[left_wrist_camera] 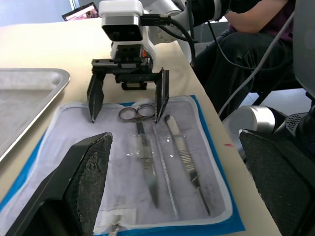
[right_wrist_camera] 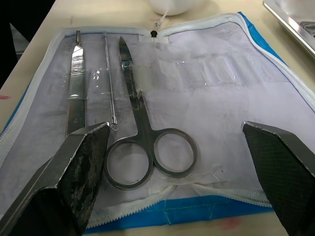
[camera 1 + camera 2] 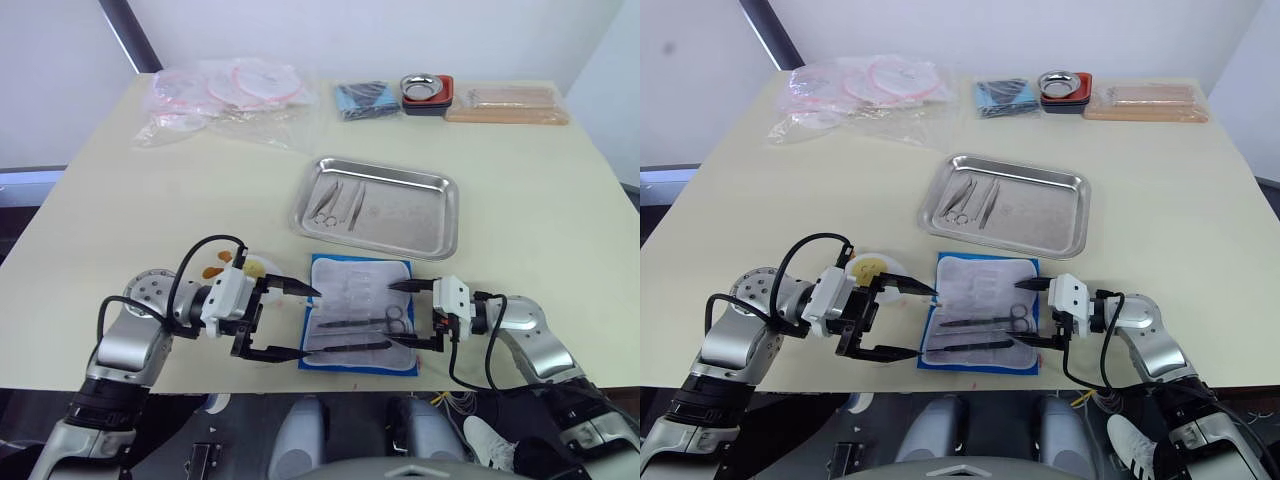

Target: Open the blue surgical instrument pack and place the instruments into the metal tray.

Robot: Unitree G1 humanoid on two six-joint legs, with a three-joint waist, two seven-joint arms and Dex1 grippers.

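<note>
right gripper [image 3: 405, 316] spread wide, empty, at the right edge of the opened blue surgical instrument pack [image 3: 360, 313], nearest the scissors [image 2: 142, 142], loops toward it, long axis pointing away toward the wide-open left gripper [image 3: 300, 323], metal tray [image 3: 420, 235] beyond.

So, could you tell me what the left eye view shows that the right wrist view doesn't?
Left eye view: the left gripper, open beside the blue surgical instrument pack, and instruments already in the metal tray. Right wrist view: a thin wire probe lying between the scalpel handle and scissors. Both: that open pack and the right gripper, open.
</note>
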